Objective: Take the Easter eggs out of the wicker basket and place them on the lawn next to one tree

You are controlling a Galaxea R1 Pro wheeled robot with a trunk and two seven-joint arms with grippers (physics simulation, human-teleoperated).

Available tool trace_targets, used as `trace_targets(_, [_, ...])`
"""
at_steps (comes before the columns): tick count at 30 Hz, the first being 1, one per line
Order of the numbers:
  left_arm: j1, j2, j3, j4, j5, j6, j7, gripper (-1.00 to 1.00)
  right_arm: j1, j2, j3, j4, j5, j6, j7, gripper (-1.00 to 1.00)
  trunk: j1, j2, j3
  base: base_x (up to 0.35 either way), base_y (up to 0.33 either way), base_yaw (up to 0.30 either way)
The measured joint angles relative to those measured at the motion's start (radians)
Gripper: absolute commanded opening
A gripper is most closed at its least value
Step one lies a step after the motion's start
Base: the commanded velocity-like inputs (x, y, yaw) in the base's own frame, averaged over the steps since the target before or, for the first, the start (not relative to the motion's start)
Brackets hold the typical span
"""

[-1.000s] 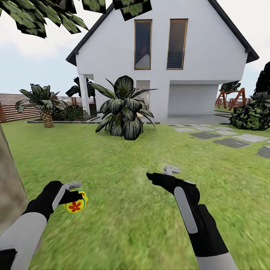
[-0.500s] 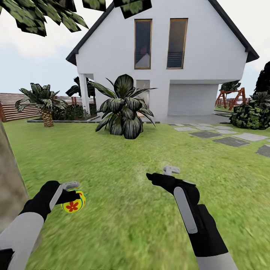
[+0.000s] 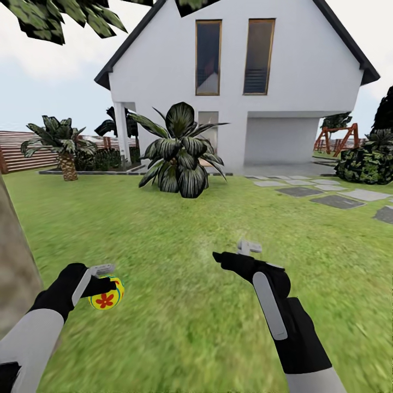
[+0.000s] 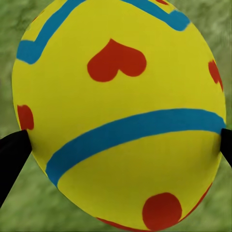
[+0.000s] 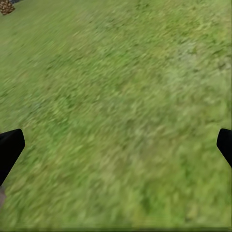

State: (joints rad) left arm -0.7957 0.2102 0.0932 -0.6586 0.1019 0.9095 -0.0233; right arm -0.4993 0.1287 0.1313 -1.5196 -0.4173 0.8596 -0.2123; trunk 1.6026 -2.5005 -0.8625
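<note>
The left gripper (image 3: pixel 105 285) is clamped on an egg (image 3: pixel 107 297), low at about 8 o'clock in the head view, held above the lawn (image 3: pixel 180 327). In the left wrist view the egg (image 4: pixel 118 113) sits between the two dark fingertips (image 4: pixel 12 157), one touching each side; it is yellow with blue bands and red marks, one of them heart-shaped, and grass shows behind it.

The right gripper (image 3: pixel 232 255) hangs over the grass just right of centre, at about 5 o'clock, with its fingers spread apart and nothing between them. The right wrist view shows the two fingertips (image 5: pixel 9 150) at opposite edges with bare, mottled lawn (image 5: pixel 121 121) between.

A pale grey-brown trunk (image 3: pixel 15 267) rises at 9 o'clock, just beside the left arm, and blocky green leaves (image 3: pixel 49 19) hang at 11 o'clock. Farther out, at 12 o'clock, a dark broad-leaved plant (image 3: pixel 179 153) stands on the grass before a white house (image 3: pixel 240 82). A small palm (image 3: pixel 63 144) and a slatted brown fence (image 3: pixel 19 150) lie at 10 o'clock. Grey stepping stones (image 3: pixel 335 201) run at 2 o'clock, with a dark shrub (image 3: pixel 368 164) and a red-brown wooden frame (image 3: pixel 335 139) beyond them.
</note>
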Motion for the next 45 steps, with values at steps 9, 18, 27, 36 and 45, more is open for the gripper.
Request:
trace_targets(9, [0.001, -0.001, 0.000, 0.000, 0.000, -0.001, 0.001, -1.00, 0.000, 0.000, 0.000, 0.002, 0.000, 0.000, 0.000, 1.00, 0.004, -0.002, -0.035, 0.000, 0.000, 0.000])
trace_targets(18, [0.001, 0.000, 0.000, -0.001, 0.002, -0.003, 0.000, -1.00, 0.000, -0.001, 0.004, 0.001, 0.000, 0.000, 0.000, 1.00, 0.008, -0.004, -0.070, 0.000, 0.000, 0.000])
trace_targets(27, [0.002, -0.001, 0.000, -0.002, 0.003, -0.011, -0.001, -1.00, 0.000, -0.001, 0.005, 0.000, 0.000, 0.000, 0.000, 1.00, 0.012, -0.006, -0.105, 0.000, 0.000, 0.000])
trace_targets(36, [0.003, -0.002, 0.000, -0.004, 0.005, -0.029, -0.003, -1.00, 0.000, -0.002, 0.004, 0.001, 0.000, 0.000, 0.000, 1.00, 0.016, -0.009, -0.139, 0.000, 0.000, 0.000])
trace_targets(45, [0.006, -0.003, 0.000, -0.013, 0.005, -0.056, -0.003, -1.00, 0.000, -0.002, 0.005, 0.002, 0.000, 0.000, 0.000, 1.00, 0.020, -0.011, -0.174, 0.000, 0.000, 0.000])
